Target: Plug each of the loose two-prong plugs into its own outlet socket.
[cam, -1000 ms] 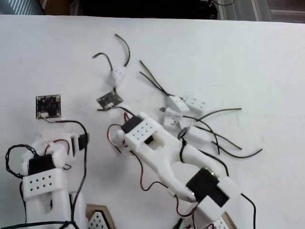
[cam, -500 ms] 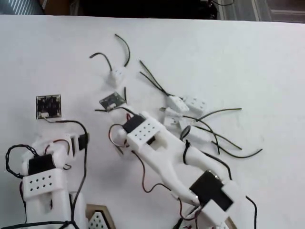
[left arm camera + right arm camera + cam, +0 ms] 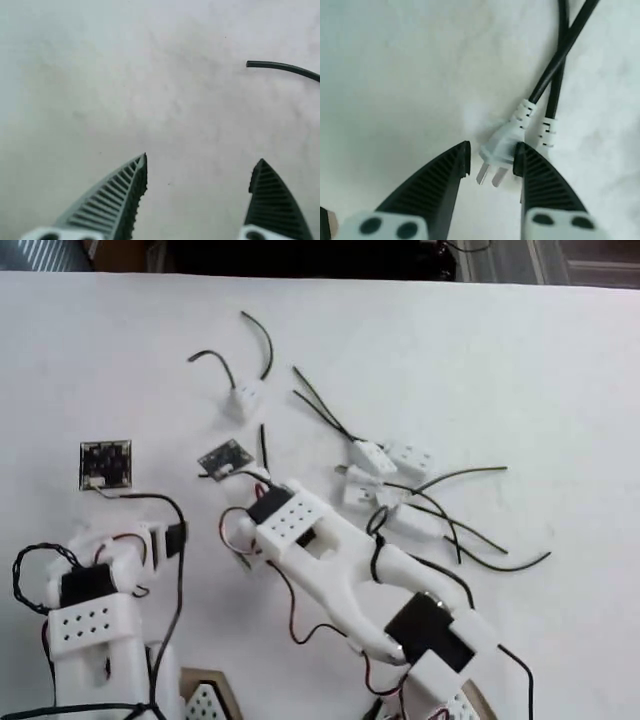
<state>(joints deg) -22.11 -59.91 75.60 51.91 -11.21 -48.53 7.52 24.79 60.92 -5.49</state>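
Ok, right arm shuffled left over last second, small dark board (image 3: 225,458) slid along with it. My right gripper (image 3: 492,147) sits with jaws part-open, white two-prong plug (image 3: 501,145) between them, flat on table (image 3: 520,360), not pinched yet. Left gripper (image 3: 202,159) jaws wide over bare table. I reckon squeeze comes next, plugging still ahead.

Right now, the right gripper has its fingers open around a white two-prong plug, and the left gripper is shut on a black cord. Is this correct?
Not quite: the left wrist view shows the left gripper open over bare table, the black cord lying apart from it. The right gripper is open around the white two-prong plug.
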